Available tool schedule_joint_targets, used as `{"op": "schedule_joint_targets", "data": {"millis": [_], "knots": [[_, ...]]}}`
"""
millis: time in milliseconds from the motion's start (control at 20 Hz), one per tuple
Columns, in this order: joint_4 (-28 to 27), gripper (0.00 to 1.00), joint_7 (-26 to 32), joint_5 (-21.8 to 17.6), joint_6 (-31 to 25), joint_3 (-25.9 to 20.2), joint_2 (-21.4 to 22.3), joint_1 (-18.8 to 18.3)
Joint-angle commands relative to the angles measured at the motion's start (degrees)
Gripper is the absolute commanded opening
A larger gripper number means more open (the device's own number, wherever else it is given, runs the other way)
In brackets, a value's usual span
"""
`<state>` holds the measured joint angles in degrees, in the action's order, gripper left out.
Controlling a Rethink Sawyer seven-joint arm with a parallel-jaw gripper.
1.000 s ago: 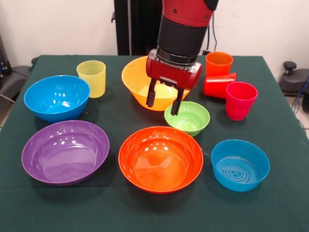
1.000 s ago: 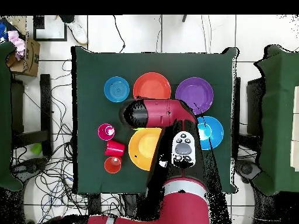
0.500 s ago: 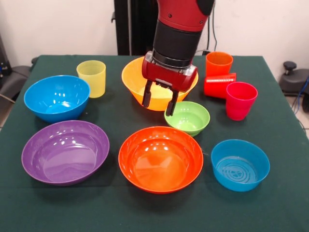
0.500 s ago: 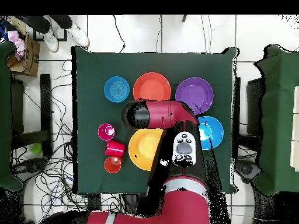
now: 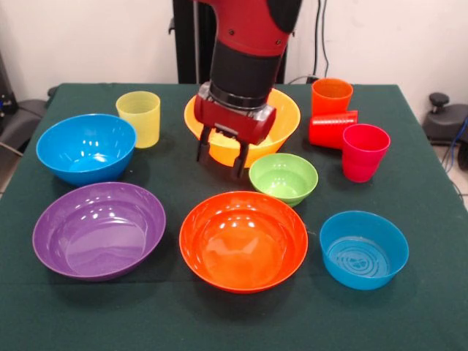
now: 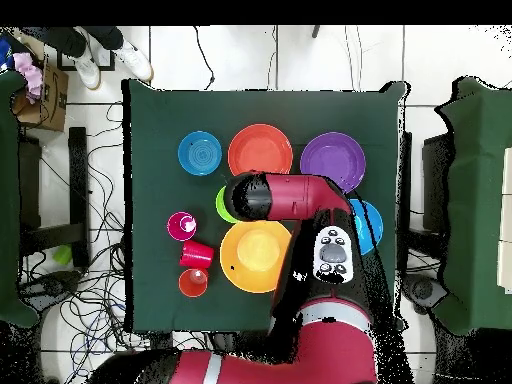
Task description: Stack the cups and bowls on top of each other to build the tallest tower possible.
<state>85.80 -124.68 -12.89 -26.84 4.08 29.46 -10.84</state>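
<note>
Front view: six bowls (image 5: pixel 243 240) and four cups (image 5: pixel 139 118), none stacked

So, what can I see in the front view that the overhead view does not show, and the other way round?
Only the front view shows the end effector, open and empty in front of the yellow-orange bowl, and the yellow cup, which the arm hides from above. Only the overhead view shows a person's shoes beyond the table edge and cables on the floor. Both show the orange-red bowl, the purple bowl and the red cup lying on its side.
</note>
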Motion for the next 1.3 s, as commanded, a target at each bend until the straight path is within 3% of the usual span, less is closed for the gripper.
{"op": "schedule_joint_targets", "data": {"millis": [50, 300, 450, 650, 1000, 1300], "knots": [[-4.73, 1.00, 1.23, -2.85, 3.40, -5.08, -4.90, -0.63], [-4.86, 1.00, -0.61, -2.61, 2.84, -3.41, -5.01, 0.96], [-1.03, 1.00, -4.52, -1.84, 4.65, -1.78, -3.85, 3.28], [4.31, 1.00, -5.53, -0.02, 7.32, -4.44, -3.84, 1.94], [3.96, 1.00, -6.11, 0.45, 9.55, -3.92, -5.73, 2.05], [4.59, 1.00, -4.51, 1.32, 6.15, -4.26, -3.44, 1.62]]}}
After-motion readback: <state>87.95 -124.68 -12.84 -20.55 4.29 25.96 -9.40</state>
